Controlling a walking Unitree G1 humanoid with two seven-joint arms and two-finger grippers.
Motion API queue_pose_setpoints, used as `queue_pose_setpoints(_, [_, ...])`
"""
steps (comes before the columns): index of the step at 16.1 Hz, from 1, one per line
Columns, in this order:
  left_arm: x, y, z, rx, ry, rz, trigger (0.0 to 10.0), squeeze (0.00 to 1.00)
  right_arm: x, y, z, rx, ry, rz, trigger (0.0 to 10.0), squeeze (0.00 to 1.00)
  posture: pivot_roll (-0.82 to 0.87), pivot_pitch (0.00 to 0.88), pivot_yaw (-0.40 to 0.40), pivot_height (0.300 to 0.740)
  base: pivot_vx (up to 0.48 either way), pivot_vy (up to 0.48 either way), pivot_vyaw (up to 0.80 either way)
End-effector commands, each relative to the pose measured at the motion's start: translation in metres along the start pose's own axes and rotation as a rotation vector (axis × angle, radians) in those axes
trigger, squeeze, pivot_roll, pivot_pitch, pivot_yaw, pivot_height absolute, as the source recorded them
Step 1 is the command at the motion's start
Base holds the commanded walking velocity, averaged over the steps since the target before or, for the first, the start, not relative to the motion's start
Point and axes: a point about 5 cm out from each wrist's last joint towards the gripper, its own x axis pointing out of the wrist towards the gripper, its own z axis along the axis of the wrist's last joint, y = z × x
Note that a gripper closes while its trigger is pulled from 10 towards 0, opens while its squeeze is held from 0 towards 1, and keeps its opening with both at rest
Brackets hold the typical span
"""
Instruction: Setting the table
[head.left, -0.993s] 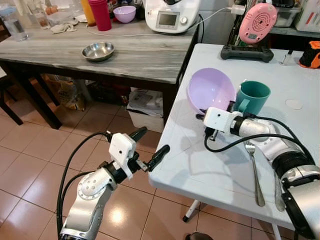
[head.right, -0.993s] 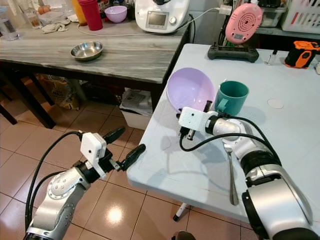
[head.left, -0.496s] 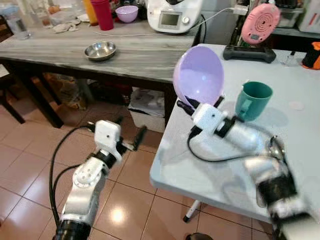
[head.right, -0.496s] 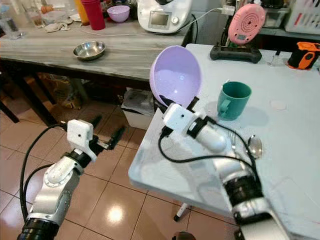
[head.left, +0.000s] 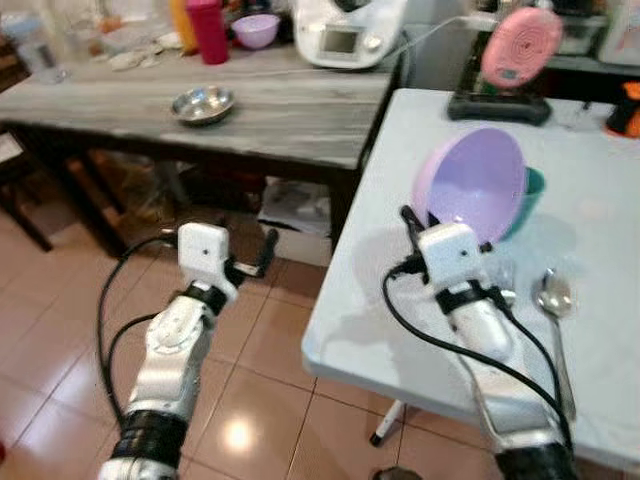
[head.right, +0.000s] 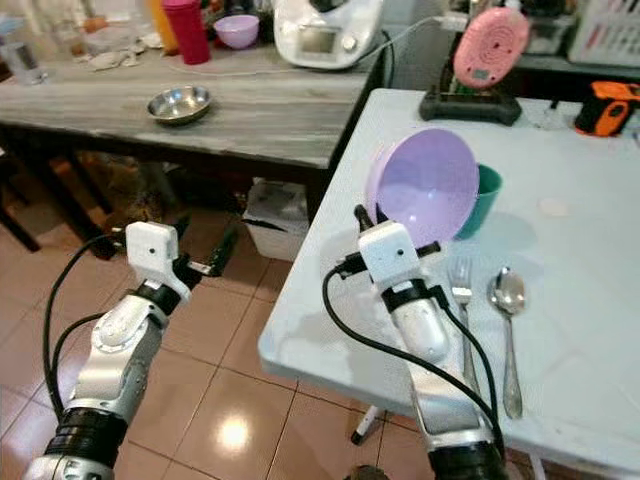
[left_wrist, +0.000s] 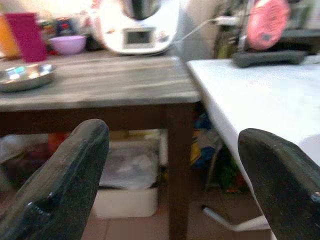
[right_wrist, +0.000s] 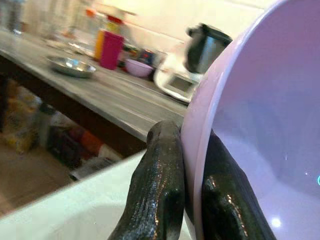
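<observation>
My right gripper is shut on the rim of a lilac bowl, one finger on each side of the rim. It holds the bowl tilted on its side above the white table. A green mug stands just behind the bowl, mostly hidden by it. A fork and a spoon lie side by side on the table to the right of my arm. My left gripper is open with nothing in it, over the tiled floor left of the white table.
A grey wooden table at the back left carries a steel bowl, a red cup, a small lilac bowl and a white appliance. A pink device and an orange tool stand at the white table's far end.
The right gripper lifted the lilac bowl off the table, then carried it right, now in front of the mug. The left arm moved toward the left. The camera shifted.
</observation>
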Motion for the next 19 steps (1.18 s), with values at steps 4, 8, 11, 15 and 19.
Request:
queue_pose_setpoints(4, [0.006, -0.003, 0.001, 0.009, -0.013, -0.016, 10.0, 0.00, -0.002, -0.013, 0.006, 0.013, 0.016, -0.077, 10.0, 0.00, -0.34, 0.048, 0.088, 0.740, 0.000, 0.383, -0.69])
queue_pose_setpoints(8, [0.004, -0.006, -0.003, 0.006, -0.015, -0.017, 10.0, 0.00, -0.002, -0.015, 0.008, 0.009, 0.027, -0.084, 10.0, 0.00, -0.33, 0.048, 0.082, 0.740, 0.000, 0.447, -0.24])
queue_pose_setpoints(11, [0.003, -0.005, -0.003, 0.006, -0.018, -0.013, 10.0, 0.00, -0.001, -0.015, 0.008, 0.023, 0.028, -0.091, 10.0, 0.00, -0.33, 0.047, 0.081, 0.740, 0.000, 0.480, 0.00])
queue_pose_setpoints(15, [0.005, -0.006, -0.004, 0.005, -0.021, 0.007, 10.0, 0.00, -0.001, -0.016, 0.009, 0.011, 0.021, -0.098, 10.0, 0.00, -0.32, 0.042, 0.084, 0.740, 0.000, 0.480, 0.17])
queue_pose_setpoints(19, [0.004, -0.006, -0.004, 0.008, -0.023, 0.008, 10.0, 0.00, -0.002, -0.016, 0.008, 0.023, 0.029, -0.109, 10.0, 0.00, -0.32, 0.044, 0.087, 0.740, 0.000, 0.480, 0.77])
